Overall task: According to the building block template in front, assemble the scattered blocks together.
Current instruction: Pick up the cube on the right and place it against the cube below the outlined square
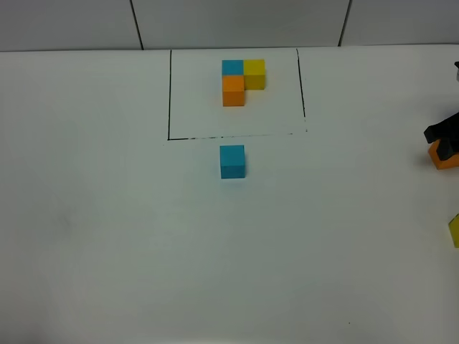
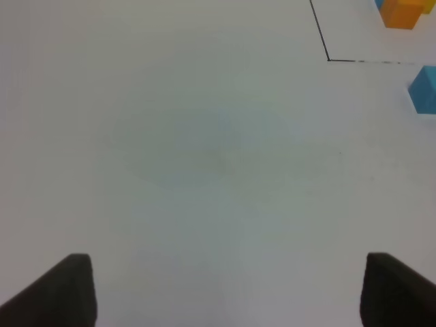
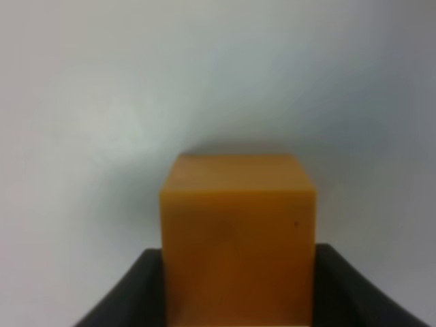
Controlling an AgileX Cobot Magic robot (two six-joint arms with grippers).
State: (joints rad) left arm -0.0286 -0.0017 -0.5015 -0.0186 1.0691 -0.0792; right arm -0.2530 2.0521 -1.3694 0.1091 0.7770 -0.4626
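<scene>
Pickup of the orange cube [image 3: 238,231] is in hand: the right gripper [image 1: 443,145], clamped on it far right of the building block template [image 1: 242,80], must next lift and carry it against the blue cube [image 1: 232,161] just in front of that template, while the left gripper [image 2: 228,272] gapes empty.

The white surface [image 1: 107,236] looks smooth and matt, the orange cube [image 3: 238,231] has a smooth, dull, faintly mottled face with one dark speck, the blue cube [image 1: 232,161] and the template [image 1: 242,82] look just as matt and even, and the right claw [image 1: 442,142] and left claw [image 2: 225,293] look like dull black plastic.
</scene>
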